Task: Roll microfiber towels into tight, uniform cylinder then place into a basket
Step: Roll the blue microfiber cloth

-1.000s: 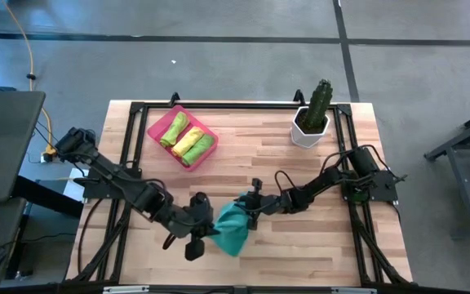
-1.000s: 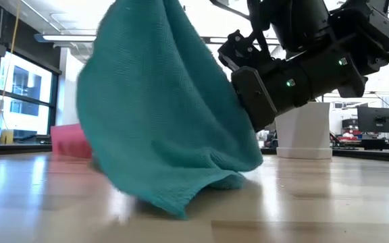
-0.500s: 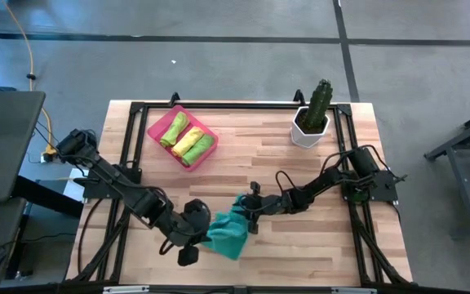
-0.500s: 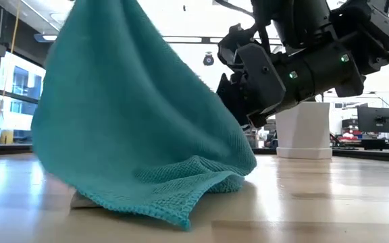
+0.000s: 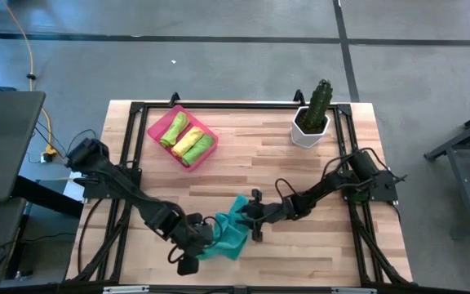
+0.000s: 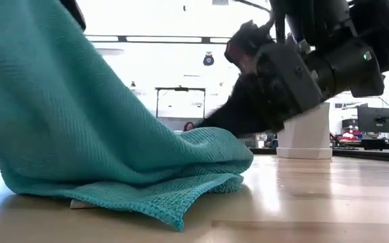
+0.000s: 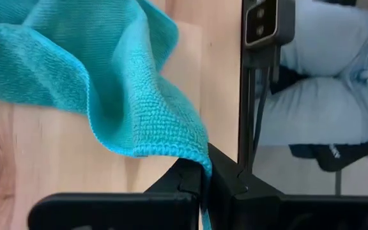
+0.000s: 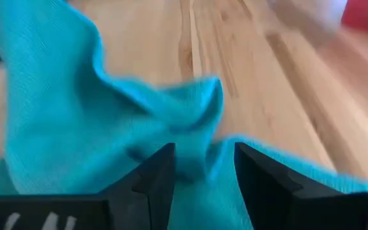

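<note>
A: Starting at the left of the high view. The left gripper sits low, left of centre near the table's bottom edge. Its fingers are pinched tight on a hem of the teal towel; the left wrist view shows the cloth edge running down between them.

B: And the towel itself?

A: Bunched in a loose heap at lower centre, between the two grippers. In the low view it drapes down from the upper left of the frame and lies folded on the wood, one corner pointing to the lower middle.

B: Right side?

A: The right gripper is just right of the heap, at the towel's upper right edge. In the right wrist view its fingers stand parted with cloth bulging up between them; they do not press on it.

B: Anything further off?

A: The pink basket in the upper left of the table holds three rolls: a lime green towel, a yellow towel, another green towel. The cactus pot stands at upper right.
</note>
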Tool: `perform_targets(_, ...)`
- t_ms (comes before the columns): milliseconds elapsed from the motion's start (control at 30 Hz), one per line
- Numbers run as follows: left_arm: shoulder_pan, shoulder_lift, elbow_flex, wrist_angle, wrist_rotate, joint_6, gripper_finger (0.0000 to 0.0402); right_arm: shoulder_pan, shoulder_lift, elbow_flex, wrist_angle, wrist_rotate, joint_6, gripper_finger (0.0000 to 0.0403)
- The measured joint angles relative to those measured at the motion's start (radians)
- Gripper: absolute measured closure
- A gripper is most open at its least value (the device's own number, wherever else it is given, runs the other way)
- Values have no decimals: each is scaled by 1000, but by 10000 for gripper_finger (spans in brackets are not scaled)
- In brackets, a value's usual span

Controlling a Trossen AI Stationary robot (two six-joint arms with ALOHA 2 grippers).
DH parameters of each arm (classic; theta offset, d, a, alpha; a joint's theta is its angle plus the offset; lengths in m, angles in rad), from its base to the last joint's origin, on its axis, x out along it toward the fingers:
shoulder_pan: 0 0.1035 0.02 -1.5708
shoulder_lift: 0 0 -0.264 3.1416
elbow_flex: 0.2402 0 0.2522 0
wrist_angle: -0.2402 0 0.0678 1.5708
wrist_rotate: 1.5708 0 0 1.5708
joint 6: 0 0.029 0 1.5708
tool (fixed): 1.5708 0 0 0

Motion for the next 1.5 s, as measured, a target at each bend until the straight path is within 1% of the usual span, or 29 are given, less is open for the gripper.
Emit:
perform_targets(100, -10, 15, 0, 2, 0, 28, 401, 0, 27, 0, -25, -32, 53, 249)
perform_targets(267, -21, 26, 0, -1, 0, 77, 401, 10, 36, 1, -41, -160, 188, 249)
perform_targets(367, -22, 26, 0, -2, -3, 112, 401, 36, 37, -1, 4, -205, 166, 249)
perform_targets(467, -22, 26, 0, -2, -9, 138, 401, 55, 23, 18, 11, -184, 71, 249)
perform_targets(633, -21, 26, 0, -4, -11, 143, 401, 75, 14, 76, -41, -73, -164, 249)
perform_targets(700, -21, 26, 0, -4, -11, 143, 401, 84, 13, 109, -55, -65, -251, 249)
perform_targets(767, -21, 26, 0, -5, -11, 143, 401, 88, 13, 138, -98, -65, -300, 249)
perform_targets(833, -21, 26, 0, -5, -11, 143, 401, 87, 19, 166, -139, -67, -320, 249)
perform_targets(1100, -21, 26, 0, -5, -11, 144, 401, 87, 103, 253, -153, -90, -358, 249)
perform_targets(1300, -21, 26, 0, -5, -12, 164, 401, 85, 117, 281, -174, -90, -411, 249)
perform_targets(1433, -21, 25, 0, -5, -20, 207, 401, 86, 117, 285, -182, -49, -466, 249)
perform_targets(1500, -21, 25, 0, -5, -27, 214, 401, 87, 117, 284, -196, 0, -501, 249)
